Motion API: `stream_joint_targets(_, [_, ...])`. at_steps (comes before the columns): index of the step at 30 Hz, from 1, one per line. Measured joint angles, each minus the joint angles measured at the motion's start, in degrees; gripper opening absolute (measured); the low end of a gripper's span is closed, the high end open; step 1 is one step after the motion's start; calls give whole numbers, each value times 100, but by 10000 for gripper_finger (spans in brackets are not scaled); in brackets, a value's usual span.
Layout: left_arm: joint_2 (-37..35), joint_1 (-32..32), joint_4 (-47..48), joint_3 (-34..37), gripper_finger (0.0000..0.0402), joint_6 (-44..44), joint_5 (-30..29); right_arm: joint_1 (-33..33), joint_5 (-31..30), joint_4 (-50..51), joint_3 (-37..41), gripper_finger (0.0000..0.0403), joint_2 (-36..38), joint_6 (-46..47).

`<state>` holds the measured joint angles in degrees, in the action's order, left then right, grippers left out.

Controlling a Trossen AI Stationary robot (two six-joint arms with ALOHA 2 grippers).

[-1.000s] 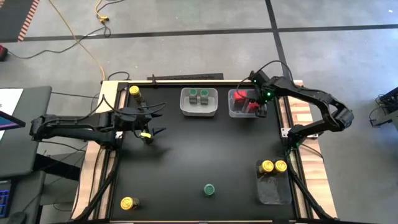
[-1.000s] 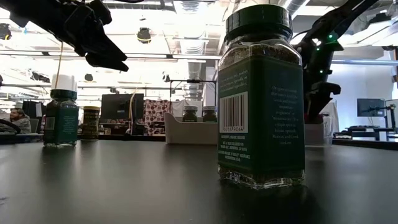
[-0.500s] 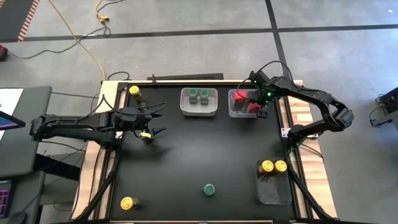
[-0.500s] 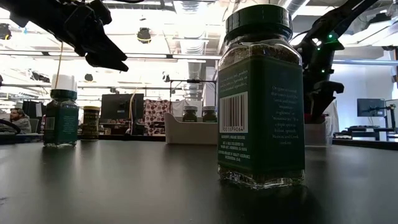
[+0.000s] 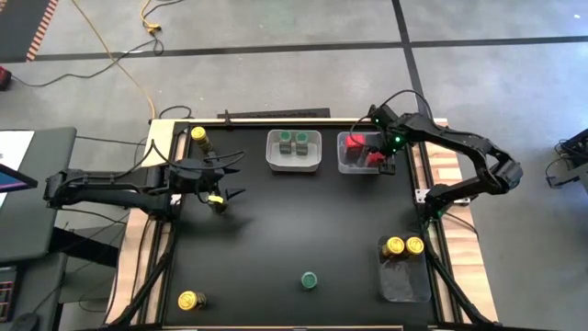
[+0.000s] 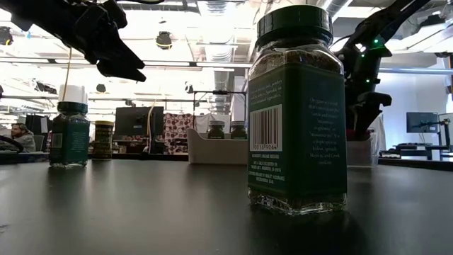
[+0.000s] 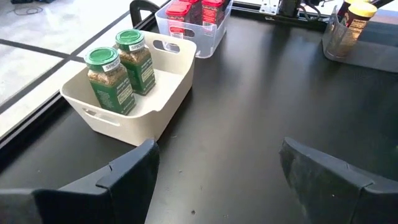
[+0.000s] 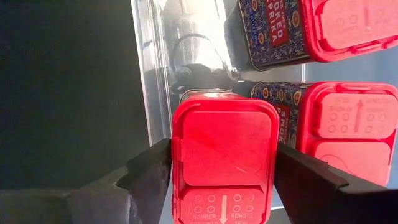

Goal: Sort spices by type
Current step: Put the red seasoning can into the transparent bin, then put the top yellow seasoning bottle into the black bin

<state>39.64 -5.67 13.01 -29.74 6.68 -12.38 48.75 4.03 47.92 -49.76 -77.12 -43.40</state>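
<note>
Barely moved, right gripper [image 8: 221, 177] brackets a boxy glossy red-lidded tin [image 8: 224, 155].

A: Which things stand in the white bin [image 7: 163, 104]?
B: Two green-lidded jars [image 7: 121, 70], upright, side by side.
A: And beyond it?
B: A clear bin [image 7: 208, 38] with red boxes [image 7: 196, 9]. The left gripper [image 7: 217, 177] is spread wide.

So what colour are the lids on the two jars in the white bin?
Green lids, clearest in the left wrist view.
</note>
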Motion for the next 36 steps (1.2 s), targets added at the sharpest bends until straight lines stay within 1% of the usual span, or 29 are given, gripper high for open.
stream_joint_targets(3, [0, -1, 0, 0, 320, 0, 0, 2, 0, -16, 0, 307, 0, 28])
stream_joint_targets(9, [0, -1, -1, 0, 320, 68, 0, -65, 0, -9, 0, 356, 0, 28])
stream_joint_targets(13, [0, 1, 0, 0, 320, 105, 0, -125, 0, 12, -5, 378, 0, 29])
stream_joint_targets(19, [0, 1, -1, 0, 320, 143, 0, -151, 0, 395, -370, 386, 0, 48])
stream_joint_targets(26, [0, -1, -2, 0, 320, 170, 0, -149, 0, 1454, -1240, 386, 0, 306])
stream_joint_targets(28, [0, 0, 0, 0, 320, 173, 0, -149, 0, 1767, -1539, 386, 0, 605])
stream_joint_targets(30, [0, -1, -2, 0, 320, 204, 0, -149, 0, 1953, -1793, 386, 2, 1184])
stream_joint_targets(33, [0, 1, 1, 0, 320, 554, 0, -149, 10, 1927, -2033, 386, 2, 2448])
stream_joint_targets(36, [0, 2, 0, 0, 320, 901, 0, -194, 104, 1563, -2048, 386, 45, 3679])
